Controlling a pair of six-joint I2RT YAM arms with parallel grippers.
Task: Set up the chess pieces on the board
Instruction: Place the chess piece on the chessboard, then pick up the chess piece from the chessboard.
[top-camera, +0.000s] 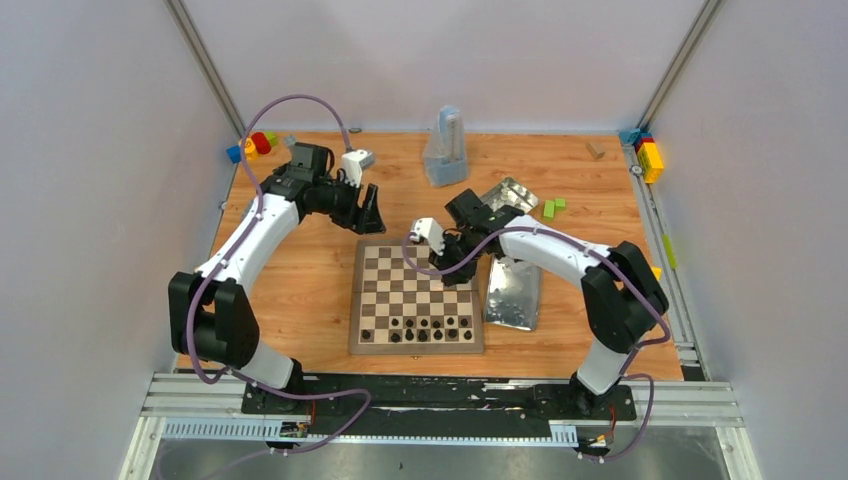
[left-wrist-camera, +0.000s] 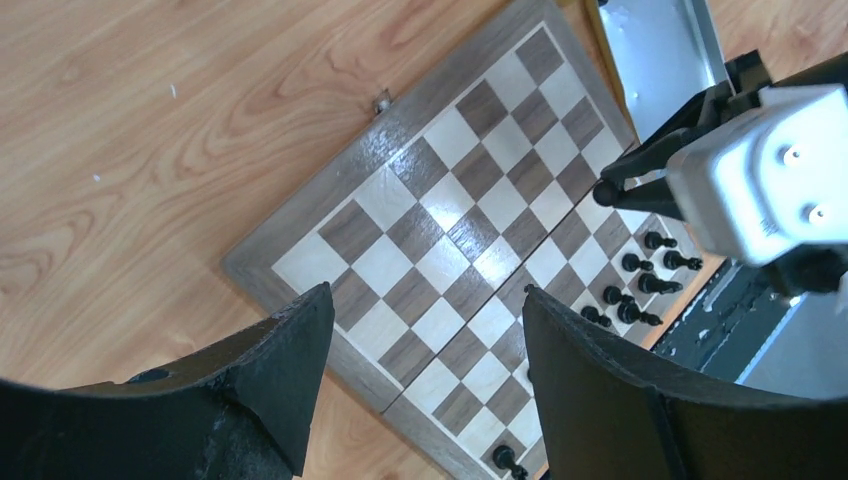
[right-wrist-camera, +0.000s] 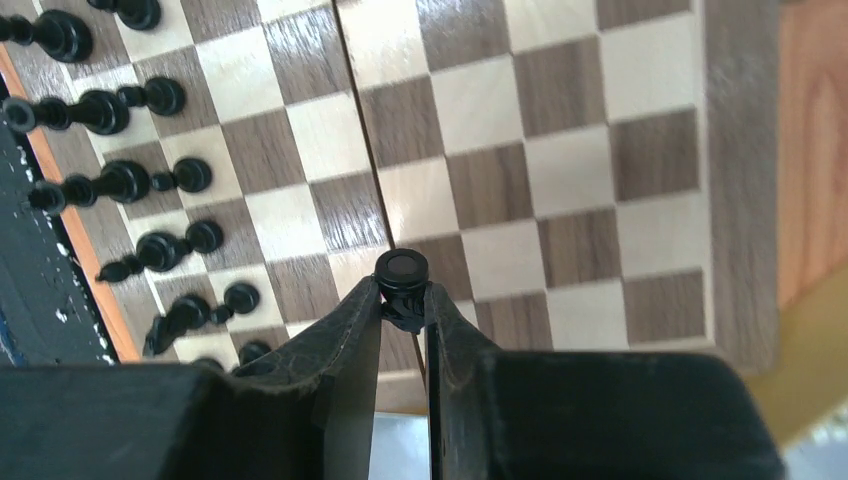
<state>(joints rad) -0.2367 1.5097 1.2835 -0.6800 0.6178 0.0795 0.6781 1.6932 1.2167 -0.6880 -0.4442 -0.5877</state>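
The board lies flat in the middle of the table, with several black chess pieces standing on its two near rows. My right gripper hangs over the board's right half. In the right wrist view the right gripper is shut on a black chess piece, held above the squares near the centre seam, while the standing black pieces are at the left. My left gripper hovers just past the board's far edge. The left gripper is open and empty above the board.
One shiny metal tin lies right of the board and another behind it. A grey translucent object stands at the back. Green blocks lie back right, and coloured toy blocks sit in the far-left corner and the far-right corner.
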